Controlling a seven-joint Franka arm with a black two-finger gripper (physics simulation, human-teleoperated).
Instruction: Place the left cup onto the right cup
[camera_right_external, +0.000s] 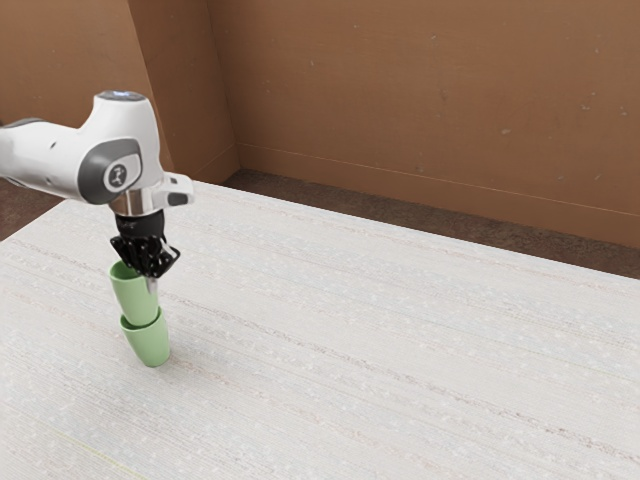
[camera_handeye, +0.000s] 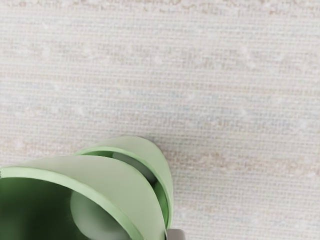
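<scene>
Upper cup (camera_handeye: 95, 175) inside lower cup (camera_right_external: 148, 342), rim tight in pinch of the gripper (camera_right_external: 152, 274)

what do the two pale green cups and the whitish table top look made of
Upper pale green cup and lower pale green cup: likely matte plastic, uniform colour, thin smooth walls. Whitish table top: perhaps whitewashed wood or laminate, fine streaked grain, matte.

exterior: far, across table (camera_right_external: 420, 360); wrist: close, straight down; cups (camera_right_external: 141, 318) shared
</scene>
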